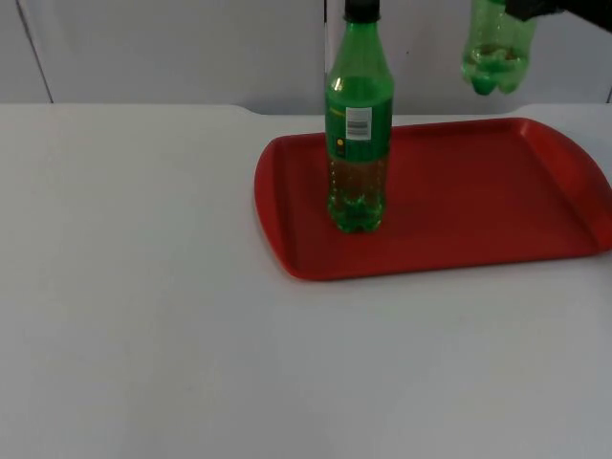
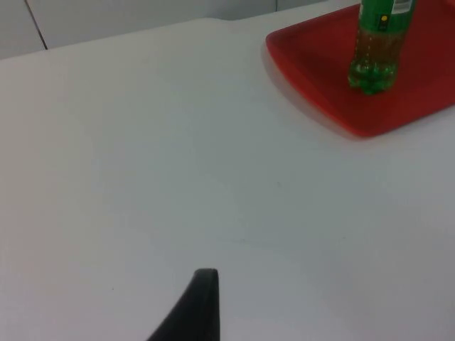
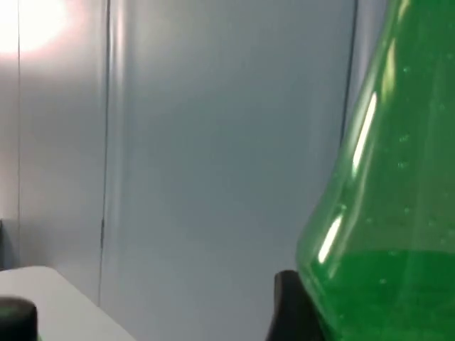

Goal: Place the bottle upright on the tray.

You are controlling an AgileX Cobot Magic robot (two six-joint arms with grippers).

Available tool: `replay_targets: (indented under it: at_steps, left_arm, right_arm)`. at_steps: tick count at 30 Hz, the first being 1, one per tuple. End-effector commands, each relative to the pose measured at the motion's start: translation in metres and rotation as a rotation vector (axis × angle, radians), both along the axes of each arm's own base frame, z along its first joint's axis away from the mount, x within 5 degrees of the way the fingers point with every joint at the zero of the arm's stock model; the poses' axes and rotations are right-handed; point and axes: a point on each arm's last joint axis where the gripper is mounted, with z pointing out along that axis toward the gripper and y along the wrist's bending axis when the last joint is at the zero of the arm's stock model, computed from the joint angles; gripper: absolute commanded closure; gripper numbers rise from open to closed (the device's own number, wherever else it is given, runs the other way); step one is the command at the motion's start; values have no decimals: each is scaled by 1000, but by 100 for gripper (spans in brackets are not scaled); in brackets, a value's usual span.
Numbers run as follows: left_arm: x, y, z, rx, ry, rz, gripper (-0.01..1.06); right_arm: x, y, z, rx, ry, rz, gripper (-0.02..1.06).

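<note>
One green bottle [image 1: 359, 143] stands upright on the left part of the red tray [image 1: 478, 206], black cap on. A second bottle [image 1: 495, 48] hangs high over the tray's far edge, pinched in the right tool [image 1: 535, 10]. Left tool [image 2: 192, 309] waits above bare worktop [image 1: 143, 287]; it's open.
</note>
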Motion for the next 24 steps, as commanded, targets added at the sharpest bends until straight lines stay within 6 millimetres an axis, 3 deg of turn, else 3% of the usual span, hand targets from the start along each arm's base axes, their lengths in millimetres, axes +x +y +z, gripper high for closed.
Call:
replay_targets:
  at_steps: [1, 8, 14, 24]
  left_arm:
    - [0, 0, -1, -6, 3, -3, 0]
    - [0, 0, -1, -6, 3, -3, 0]
    - [0, 0, -1, -6, 3, -3, 0]
    - [0, 0, -1, -6, 3, -3, 0]
  right_arm:
    - [2, -2, -1, -5, -73, -6, 105]
    - [11, -5, -53, 0, 9, -71, 105]
    - [12, -6, -76, -13, 40, -90, 105]
    - [13, -7, -94, -14, 71, -104, 105]
